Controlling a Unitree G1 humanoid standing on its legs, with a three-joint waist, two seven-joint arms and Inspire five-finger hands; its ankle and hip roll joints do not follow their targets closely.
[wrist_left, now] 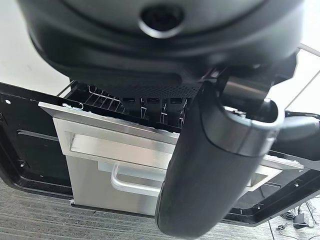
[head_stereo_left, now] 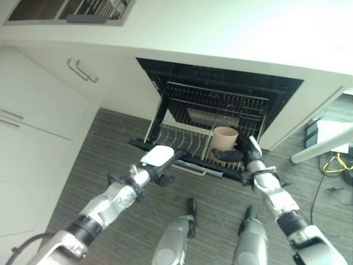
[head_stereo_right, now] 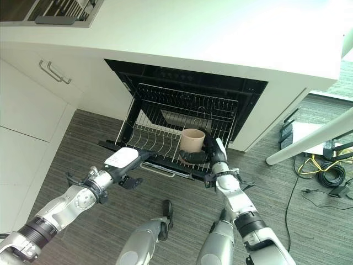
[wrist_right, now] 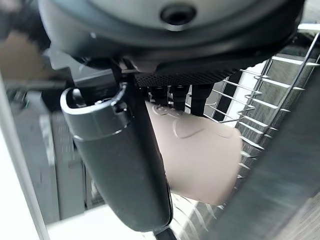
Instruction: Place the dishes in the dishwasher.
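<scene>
The right hand [head_stereo_right: 205, 154] has its fingers and thumb spread wide round the cup [head_stereo_right: 192, 140], which is standing upright, mouth up, in the rack [head_stereo_right: 165, 118] of the open dishwasher [head_stereo_right: 242, 88], near the rack's front right. The right wrist view is showing the cup's wall pressed against the palm, with the thumb lying across it.

The left hand [head_stereo_left: 161, 165] is hovering at the rack's front edge, left of the cup, with a white cover [head_stereo_left: 157, 155] on top. Its fingers are spread wide.

Risks, as a judgement: the cup is sitting on tines, so if the right hand lets go while it is leaning, it could tip onto its side. Pulling the fingers out sideways could drag the cup along or knock it against the rack wall. The left hand, being so close to the front edge, could nudge the rack and unsettle the cup.

Count: one cup, one rack pulled out, one upright front panel pulled out with it, two hands. No other dishes can be made out in the rack.
</scene>
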